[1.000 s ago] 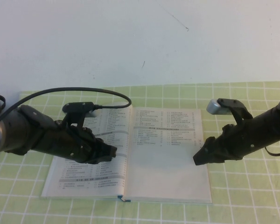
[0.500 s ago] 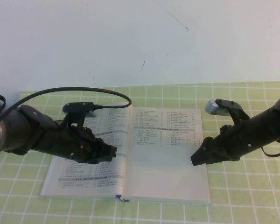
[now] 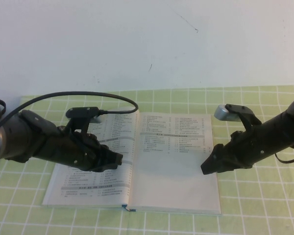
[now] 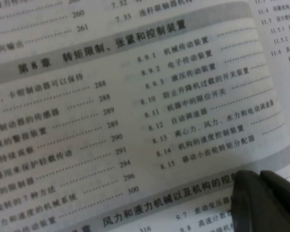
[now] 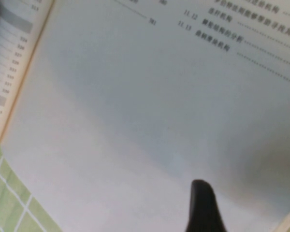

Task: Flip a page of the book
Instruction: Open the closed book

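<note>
Your book (image 3: 132, 166) lies open on the checked tablecloth (image 3: 255, 205). Left gripper (image 3: 118, 160) sits over its left-hand leaf, right gripper (image 3: 206, 166) at the page (image 3: 174, 169) outer edge.

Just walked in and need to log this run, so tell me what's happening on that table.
A thick open book with white printed pages and dark teal cover edges lies flat on the green checked tablecloth. The left gripper sits over the book's left-hand page, near the spine. The right gripper, open, hovers at the outer edge of the thin white right-hand page with a blank lower half. That page lies flat; no turn has begun yet.
</note>
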